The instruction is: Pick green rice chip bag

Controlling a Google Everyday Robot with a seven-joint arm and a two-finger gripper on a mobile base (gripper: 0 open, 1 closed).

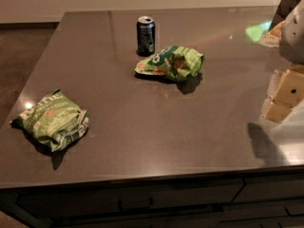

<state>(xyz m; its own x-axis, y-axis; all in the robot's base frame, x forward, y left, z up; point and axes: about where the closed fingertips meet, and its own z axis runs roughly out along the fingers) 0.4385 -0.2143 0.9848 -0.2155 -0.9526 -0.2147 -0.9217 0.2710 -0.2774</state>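
The green rice chip bag [171, 61] lies on the dark counter [142, 137] just past its middle. It is bright green and glossy, with a dark green lettered patch and a brown food picture. My gripper [284, 98] shows as pale yellow blocks at the right edge of the view. It hovers over the counter's right side, well to the right of the bag and a little nearer than it. It touches nothing. The white arm [294, 32] rises above it.
A dark drink can [146, 34] stands upright just behind the bag's left end. A paler olive-green bag [51, 119] lies near the counter's front left corner. Drawers [137, 201] run under the front edge. Floor lies beyond the left edge.
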